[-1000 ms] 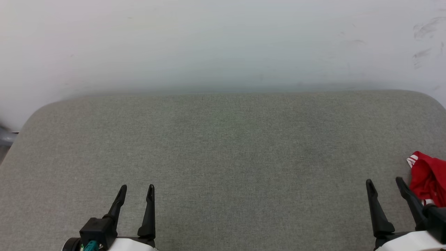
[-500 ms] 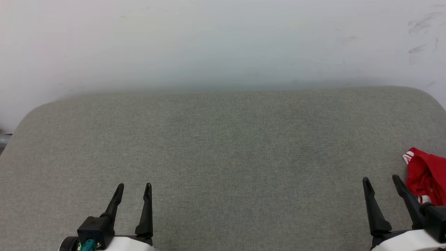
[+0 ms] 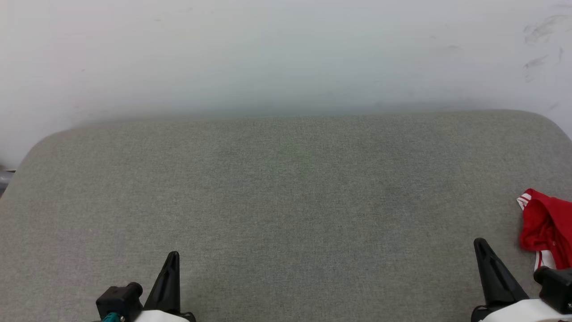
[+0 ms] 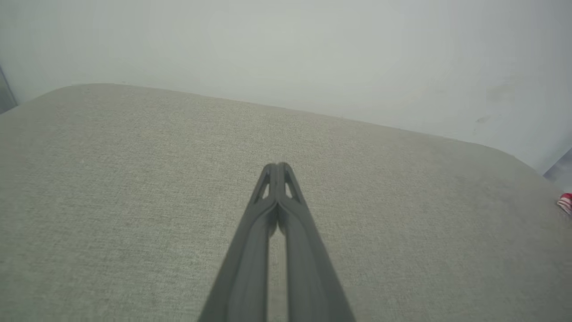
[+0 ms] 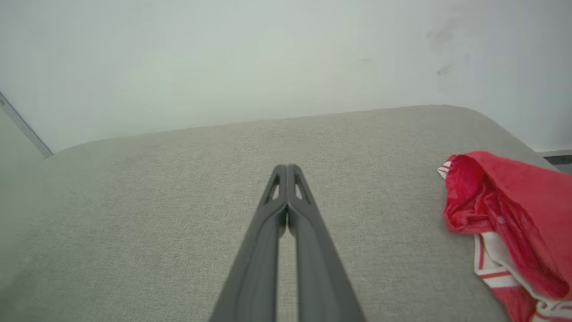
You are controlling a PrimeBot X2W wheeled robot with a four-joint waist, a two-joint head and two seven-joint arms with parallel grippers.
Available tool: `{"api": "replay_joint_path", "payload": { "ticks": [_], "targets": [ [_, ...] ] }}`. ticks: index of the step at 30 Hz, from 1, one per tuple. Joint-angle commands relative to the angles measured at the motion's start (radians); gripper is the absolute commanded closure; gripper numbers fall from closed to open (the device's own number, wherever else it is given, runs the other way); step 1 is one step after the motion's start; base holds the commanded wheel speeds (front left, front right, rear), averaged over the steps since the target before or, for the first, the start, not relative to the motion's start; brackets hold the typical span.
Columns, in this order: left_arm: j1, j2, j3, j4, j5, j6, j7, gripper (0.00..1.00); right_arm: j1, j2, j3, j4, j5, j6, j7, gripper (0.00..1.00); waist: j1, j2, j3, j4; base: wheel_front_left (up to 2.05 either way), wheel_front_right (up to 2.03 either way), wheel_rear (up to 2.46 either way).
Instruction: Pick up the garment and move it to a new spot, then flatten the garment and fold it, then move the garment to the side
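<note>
While our two arms sit low at the near edge of the grey upholstered surface [image 3: 286,192], our left gripper [image 3: 173,258] has its two dark fingers pressed together tip to tip, with nothing between them. Our right gripper [image 3: 482,247] is closed the same way and is also empty. In each wrist view the fingers meet over bare grey fabric, and they do not touch it. The garment [image 3: 546,226] lies crumpled in a heap on the surface at our far right. It is near the right gripper but apart from it, and it runs off the head view's right edge. We see red cloth and a white sleeve edge with red stripes. Behind the surface stands a pale wall [image 3: 286,53] with dark scuffs at its upper right.
</note>
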Motion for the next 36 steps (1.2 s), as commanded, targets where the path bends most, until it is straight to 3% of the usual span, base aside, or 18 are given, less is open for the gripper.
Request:
{"api": "replay_joint_path", "payload": {
  "ticks": [1, 21, 36],
  "targets": [
    [-0.029, -0.001, 0.014, -0.009, -0.055, -0.009, 0.012, 1.00, -0.024, -0.005, 0.002, 0.002, 0.063, 0.000, -0.003, 1.00, 0.0000, 0.0000, 0.000, 0.000, 0.00, 0.00, 0.00],
    [-0.077, -0.018, 0.063, 0.020, -0.381, -0.036, 0.100, 1.00, -0.100, -0.016, 0.010, 0.114, 0.430, 0.000, -0.005, 1.00, 0.0000, 0.0000, 0.005, 0.004, 0.00, 0.00, 0.00],
    [-0.104, -0.027, 0.092, 0.037, -0.569, -0.052, 0.151, 1.00, -0.143, -0.019, 0.012, 0.177, 0.638, 0.000, -0.003, 1.00, 0.0000, 0.0000, 0.008, 0.007, 0.00, 0.00, 0.00]
  ]
}}
